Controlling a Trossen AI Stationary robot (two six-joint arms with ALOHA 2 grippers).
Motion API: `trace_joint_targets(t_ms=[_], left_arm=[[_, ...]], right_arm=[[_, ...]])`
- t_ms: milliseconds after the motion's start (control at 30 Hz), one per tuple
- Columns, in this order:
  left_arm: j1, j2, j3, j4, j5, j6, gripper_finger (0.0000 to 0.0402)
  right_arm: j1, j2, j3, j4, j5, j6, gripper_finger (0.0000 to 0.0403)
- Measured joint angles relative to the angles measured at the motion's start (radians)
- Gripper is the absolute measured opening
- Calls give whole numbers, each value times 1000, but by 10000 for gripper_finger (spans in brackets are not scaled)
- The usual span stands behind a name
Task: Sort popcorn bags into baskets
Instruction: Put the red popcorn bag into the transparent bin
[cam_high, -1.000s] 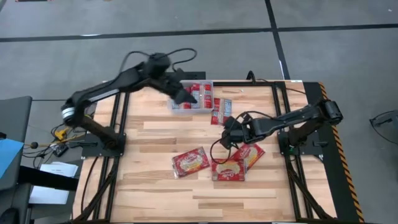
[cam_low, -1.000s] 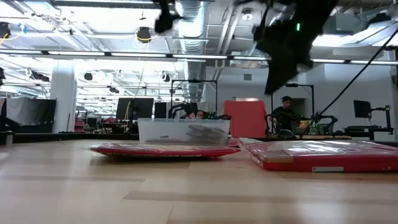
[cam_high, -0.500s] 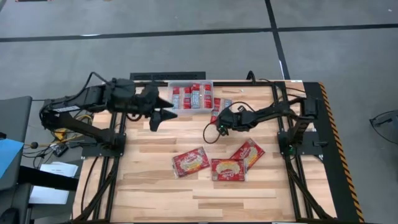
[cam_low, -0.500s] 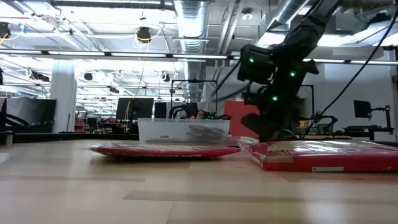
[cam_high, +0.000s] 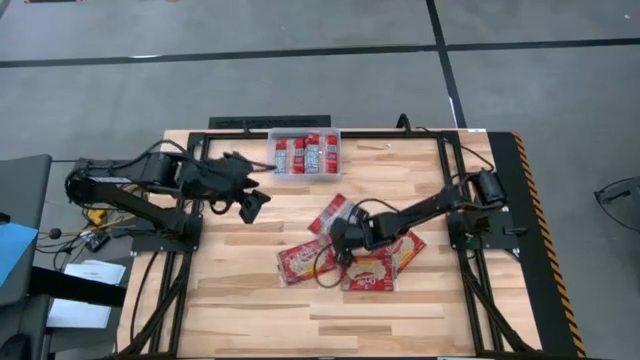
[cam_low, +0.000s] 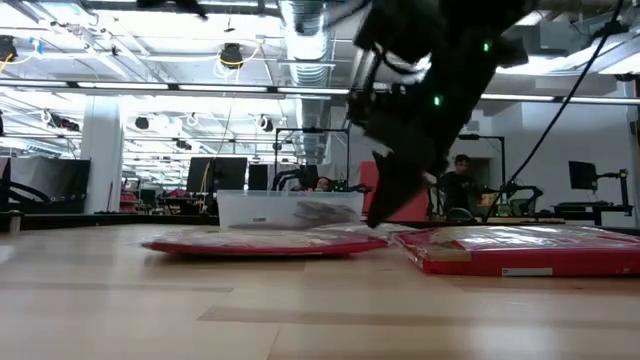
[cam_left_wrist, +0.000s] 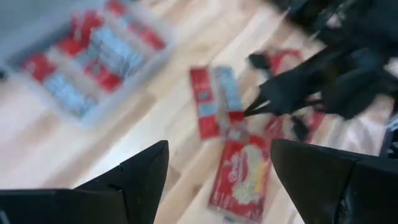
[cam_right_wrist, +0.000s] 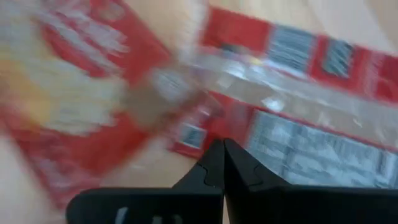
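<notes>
Right gripper (cam_high: 343, 236) is seen low over the middle of the table; in its wrist view the two fingers (cam_right_wrist: 217, 168) are pressed together with nothing between them, so no packet is held. It sits at the near end of a packet lying back side up, and just right of the left-most large packet (cam_high: 303, 260).

Two more large packets, one (cam_high: 370, 272) near the front and one (cam_high: 408, 245) tilted beside it, lie just right of the gripper. The clear tub (cam_high: 306, 155) stands at the far edge of the table and already holds packets lying back side up.

Handling, judged: the packets look flat, light and thin, with a glossy wrapper likely to slide on the wood. A top-down pinch on a flat face would probably slip. A short edge or corner is judged the better hold, preferably where one packet overlaps another and its edge is lifted. Squeezing hard is not advised, as the contents may crush.

Left gripper (cam_high: 252, 203) is held over the left part of the table, well apart from the packets, fingers spread and empty.

Table (cam_high: 250, 300) is of pale wood planks, level, framed by dark rails. Beyond it a large open hall with ceiling lights is seen, and a person (cam_low: 458, 182) is seated far behind.
</notes>
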Motion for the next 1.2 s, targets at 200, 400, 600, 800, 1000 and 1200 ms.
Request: trace_joint_targets(t_ms=[200,400,600,800,1000,1200], left_arm=[[23,-62,-423,464,77,-75,270],[149,29,-805,1124,143,-202,270],[238,230,-856,1230,195,-233,270],[256,425,-772,1257,250,-241,270],[270,555,-696,1322,295,-267,270],[312,668,-676,1478,443,-319,277]], right_arm=[[22,-51,35,11,75,22,23],[27,-79,12,12,101,99,17],[-18,-59,-9,-9,110,135,10],[-86,-62,-9,-51,109,131,26],[-127,-38,-7,-72,98,57,13],[-123,40,-5,-33,40,31,24]])
